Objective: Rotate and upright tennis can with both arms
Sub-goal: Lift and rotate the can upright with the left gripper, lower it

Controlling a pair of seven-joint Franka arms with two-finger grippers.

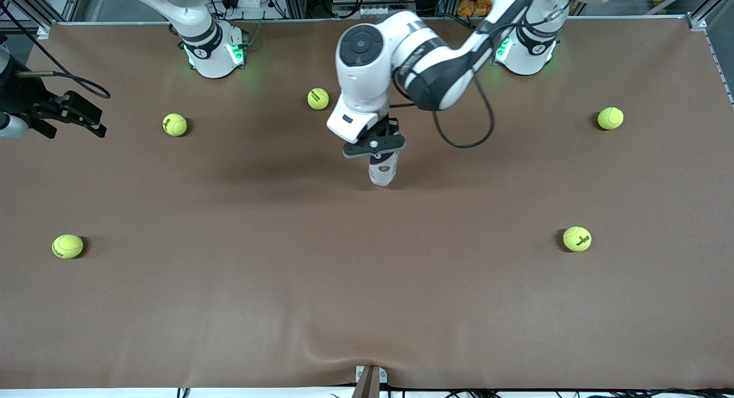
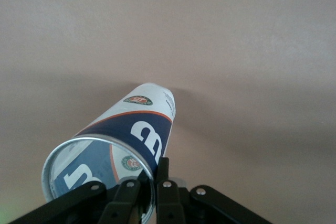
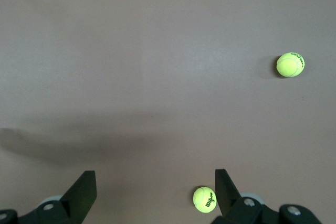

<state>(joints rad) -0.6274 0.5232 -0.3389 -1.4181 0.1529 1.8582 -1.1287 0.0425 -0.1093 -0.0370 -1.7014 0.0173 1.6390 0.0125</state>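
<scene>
The tennis can [image 1: 383, 170] is a slim cylinder with a white and dark blue label, at the middle of the brown table. Its closed end is down just above the table and its open metallic rim [image 2: 79, 153] is up. My left gripper [image 1: 383, 155] reaches down from above and is shut on the can's rim, one finger inside the wall and one outside [image 2: 150, 182]. The can leans a little in the left wrist view. My right gripper [image 1: 92, 120] hangs open and empty [image 3: 155, 192] over the right arm's end of the table, well apart from the can.
Several yellow-green tennis balls lie scattered on the table: one [image 1: 318, 98] near the can toward the bases, one [image 1: 174, 124] and one [image 1: 67, 246] at the right arm's end, one [image 1: 610, 118] and one [image 1: 577, 238] at the left arm's end. A ball [image 3: 205, 199] lies under the right gripper.
</scene>
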